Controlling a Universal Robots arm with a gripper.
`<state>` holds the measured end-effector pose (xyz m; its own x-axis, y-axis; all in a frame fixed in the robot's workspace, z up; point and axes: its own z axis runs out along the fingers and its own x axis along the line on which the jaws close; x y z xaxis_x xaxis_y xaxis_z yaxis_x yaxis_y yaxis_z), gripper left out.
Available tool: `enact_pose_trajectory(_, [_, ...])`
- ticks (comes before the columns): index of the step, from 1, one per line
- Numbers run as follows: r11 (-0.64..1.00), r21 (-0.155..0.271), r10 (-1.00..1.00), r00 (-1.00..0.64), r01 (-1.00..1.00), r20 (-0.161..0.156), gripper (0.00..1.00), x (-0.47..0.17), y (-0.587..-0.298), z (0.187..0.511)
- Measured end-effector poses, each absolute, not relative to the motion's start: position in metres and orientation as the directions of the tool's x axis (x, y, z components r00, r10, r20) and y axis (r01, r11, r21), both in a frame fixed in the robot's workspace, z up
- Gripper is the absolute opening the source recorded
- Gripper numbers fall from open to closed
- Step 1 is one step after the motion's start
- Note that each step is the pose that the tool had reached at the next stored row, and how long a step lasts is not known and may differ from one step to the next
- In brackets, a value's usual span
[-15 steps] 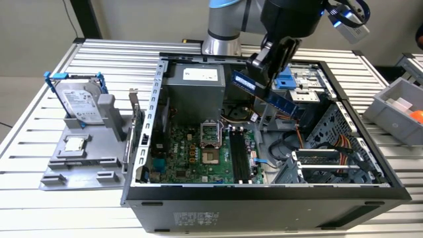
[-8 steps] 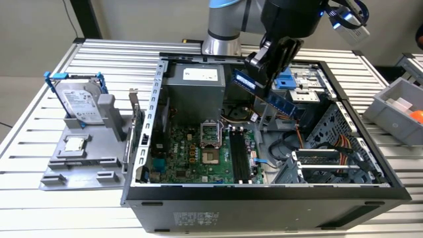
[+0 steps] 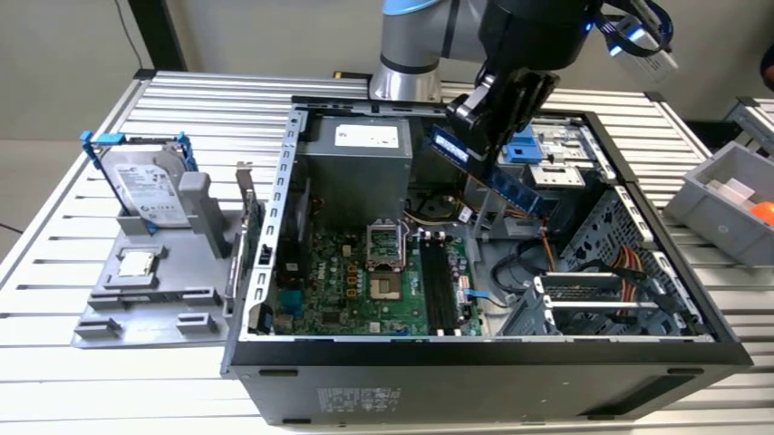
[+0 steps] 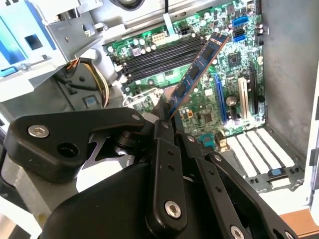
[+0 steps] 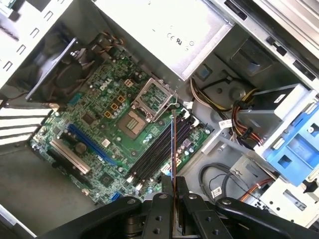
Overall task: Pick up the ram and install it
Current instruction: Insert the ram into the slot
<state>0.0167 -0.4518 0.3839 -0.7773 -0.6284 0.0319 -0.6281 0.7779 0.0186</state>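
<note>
Closest in both wrist views is the black gripper [image 4: 165, 118] [image 5: 173, 188], its fingers clamped on the middle of the ram [image 4: 197, 69] [image 5: 173, 149]. The second wrist view shows the ram as a thin blue-green stick with dark chips, and the first wrist view shows it edge-on as a fine line. It hangs in the air above the motherboard [image 4: 234, 74] [image 5: 99, 132], clear of it.

In the exterior view the gripper [image 3: 481, 149] holds the ram [image 3: 523, 193] tilted, above the motherboard [image 3: 333, 290] and toward the exterior view's right of it.

Long black memory slots [image 3: 438, 285] [image 4: 159, 55] [image 5: 159, 149] lie side by side on the motherboard. In the first wrist view the ram's line crosses them at a slant. A square socket [image 3: 384, 290] [image 5: 132, 122] sits near the motherboard's middle.

A grey power supply [image 3: 357, 168] [image 5: 164, 30] stands at the motherboard's far edge in the exterior view. A fan [image 5: 55, 69] sits just beside the board, and a blue drive bracket [image 5: 294, 149] lies off the board on the slots' side. The case [image 3: 484, 362] lies open around the motherboard.

Outside the case, to the exterior view's left of the motherboard, a grey stand [image 3: 158, 317] carries an upright hard drive [image 3: 145, 186] and a flat square chip [image 3: 133, 263]. A slatted table [image 3: 72, 236] bears it all. A grey bin [image 3: 726, 195] sits well to the exterior view's right of the motherboard.
</note>
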Motion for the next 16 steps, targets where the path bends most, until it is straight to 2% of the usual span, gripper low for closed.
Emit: enact_pose_trajectory(16, [0.857,0.03,-0.515,-0.857,-0.514,0.023,0.0,0.0175,-0.4518,0.3829])
